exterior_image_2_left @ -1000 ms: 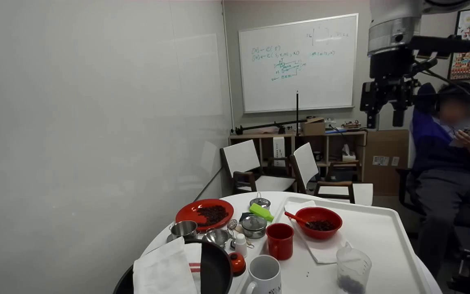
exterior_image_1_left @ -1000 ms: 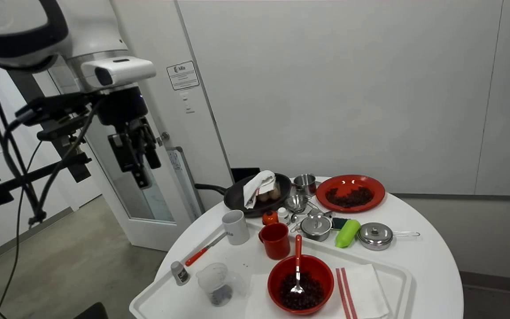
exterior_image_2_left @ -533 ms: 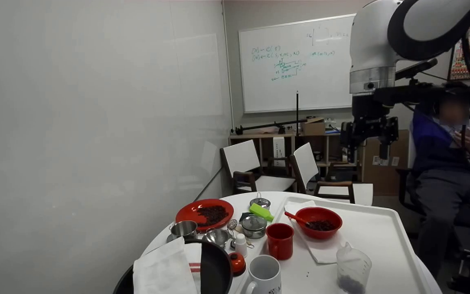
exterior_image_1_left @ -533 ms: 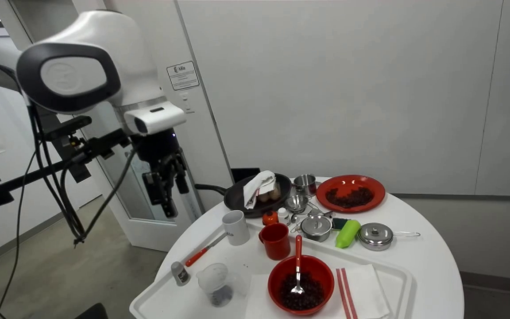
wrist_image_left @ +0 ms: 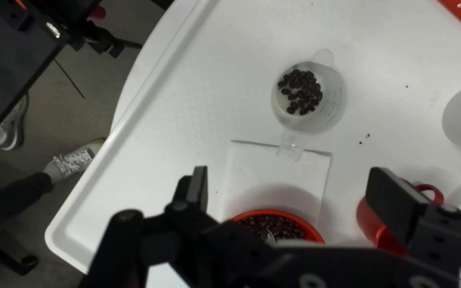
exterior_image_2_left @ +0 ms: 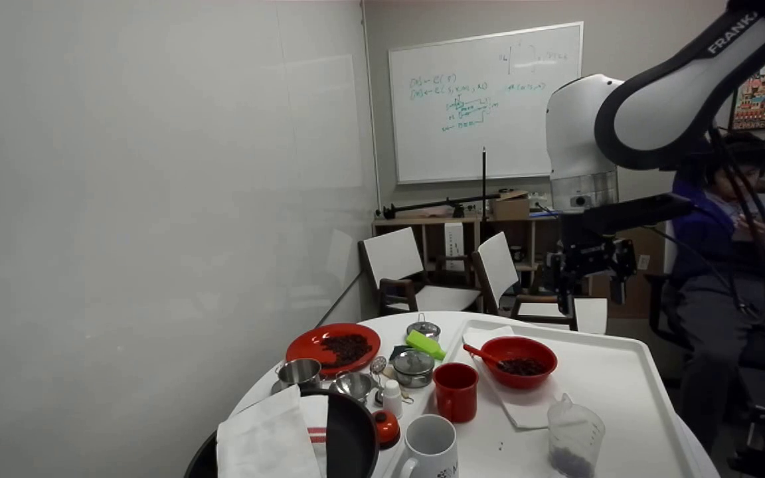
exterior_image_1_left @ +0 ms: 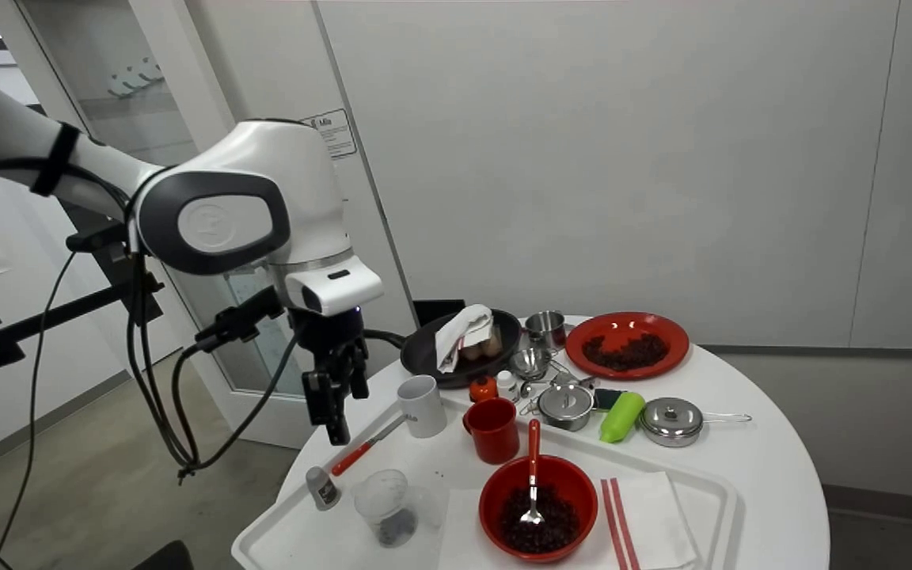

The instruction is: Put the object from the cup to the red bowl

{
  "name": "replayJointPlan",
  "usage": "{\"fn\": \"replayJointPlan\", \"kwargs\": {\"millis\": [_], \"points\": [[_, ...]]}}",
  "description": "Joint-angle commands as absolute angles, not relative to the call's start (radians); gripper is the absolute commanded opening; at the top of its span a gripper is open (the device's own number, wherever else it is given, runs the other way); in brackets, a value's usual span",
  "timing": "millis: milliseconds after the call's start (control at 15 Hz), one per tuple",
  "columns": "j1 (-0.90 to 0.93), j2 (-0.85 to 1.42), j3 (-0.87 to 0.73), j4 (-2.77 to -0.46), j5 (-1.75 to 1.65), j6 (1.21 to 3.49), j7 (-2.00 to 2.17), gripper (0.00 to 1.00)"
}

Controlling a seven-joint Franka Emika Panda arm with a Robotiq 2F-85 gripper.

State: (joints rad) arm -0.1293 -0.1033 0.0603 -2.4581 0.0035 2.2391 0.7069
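- Black two-fingered pincer (exterior_image_1_left: 349,417), leftmost of the task's things in an exterior view, stands with its fingers spread wide and nothing held between them. It has just come down from higher up towards the broad white tray (exterior_image_1_left: 298,534), which suggests the approach is under way, with no grasp made yet.
- Pale translucent tumbler (wrist_image_left: 330,104), taller than wide, with a pouring lip, comes next to the right, upright on the tray and apart from the pincer. Small dark glossy beans (wrist_image_left: 296,82), the objects to be moved, lie at its bottom.
- Glossy round red bowl (exterior_image_1_left: 507,476), further right, rests on a flat white napkin (exterior_image_1_left: 458,530). It already holds more dark beans (exterior_image_1_left: 551,534) and a red-handled metal utensil (exterior_image_1_left: 533,459), whose raised handle might hinder a pour.
- Against half a second earlier, the pincer sits lower and further right, its fingers still spread; tumbler, bowl and utensil look unmoved.
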Motion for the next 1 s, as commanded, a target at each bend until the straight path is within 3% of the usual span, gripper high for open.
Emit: {"fn": "replayJointPlan", "kwargs": {"millis": [0,467,933], "points": [[-0.1,0.011,0.032,-2.417,0.012,2.264,0.743,1.0],[-0.086,0.007,0.015,-2.426,0.005,2.258,0.727,1.0],[-0.027,0.28,-0.005,-2.304,0.009,2.252,0.772,1.0]]}}
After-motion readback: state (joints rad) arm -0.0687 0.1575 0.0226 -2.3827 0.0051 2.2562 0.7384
